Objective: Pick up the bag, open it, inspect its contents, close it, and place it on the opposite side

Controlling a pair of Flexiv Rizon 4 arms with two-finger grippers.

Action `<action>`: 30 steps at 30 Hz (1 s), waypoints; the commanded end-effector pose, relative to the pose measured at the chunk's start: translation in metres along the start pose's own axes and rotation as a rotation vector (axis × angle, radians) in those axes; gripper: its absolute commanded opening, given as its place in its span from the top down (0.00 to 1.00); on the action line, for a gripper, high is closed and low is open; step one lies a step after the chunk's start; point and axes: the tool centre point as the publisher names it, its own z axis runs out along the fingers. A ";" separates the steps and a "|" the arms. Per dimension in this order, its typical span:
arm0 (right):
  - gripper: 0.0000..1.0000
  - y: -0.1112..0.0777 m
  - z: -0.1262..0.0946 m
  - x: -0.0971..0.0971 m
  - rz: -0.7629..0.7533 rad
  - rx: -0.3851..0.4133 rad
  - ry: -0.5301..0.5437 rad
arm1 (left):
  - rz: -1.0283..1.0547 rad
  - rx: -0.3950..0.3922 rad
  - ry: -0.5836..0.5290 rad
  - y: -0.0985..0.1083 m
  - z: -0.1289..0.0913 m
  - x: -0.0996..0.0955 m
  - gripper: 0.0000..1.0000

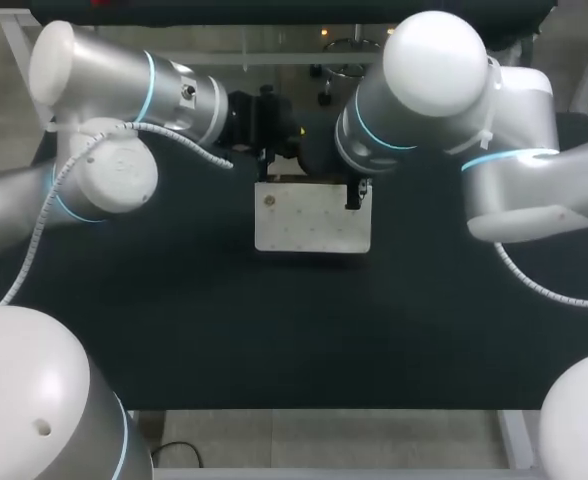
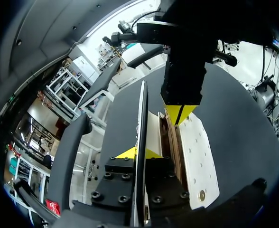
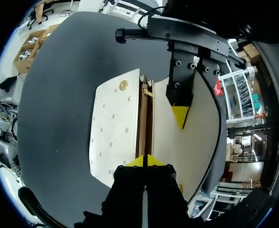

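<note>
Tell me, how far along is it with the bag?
Opening looks done: the bag shows brown lining between its walls. In hand: the left gripper and right gripper hold it at its mouth for inspection. Left: closing it, placing it on the opposite side.

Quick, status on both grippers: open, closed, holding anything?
Left gripper: closed, fingers pinching a thin panel of the white bag.
Right gripper: closed, pinching the bag's edge at its open mouth.

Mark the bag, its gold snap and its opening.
bag (image 1: 314,225), head view, white front panel.
gold snap (image 3: 123,85), right wrist view, its centre.
opening (image 3: 145,121), right wrist view, brown lining.
</note>
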 end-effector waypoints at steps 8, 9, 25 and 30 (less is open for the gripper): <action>1.00 -0.005 0.018 0.004 0.004 -0.022 -0.014 | -0.021 0.010 0.015 0.002 -0.006 0.003 1.00; 1.00 -0.005 0.018 0.004 0.006 -0.025 -0.015 | -0.022 0.009 0.015 0.002 -0.006 0.003 1.00; 1.00 -0.003 0.037 0.002 0.002 -0.003 0.007 | -0.045 0.004 0.021 0.005 -0.007 0.004 1.00; 1.00 -0.002 0.038 0.002 -0.001 -0.002 0.003 | -0.051 0.007 0.024 0.006 -0.006 0.005 1.00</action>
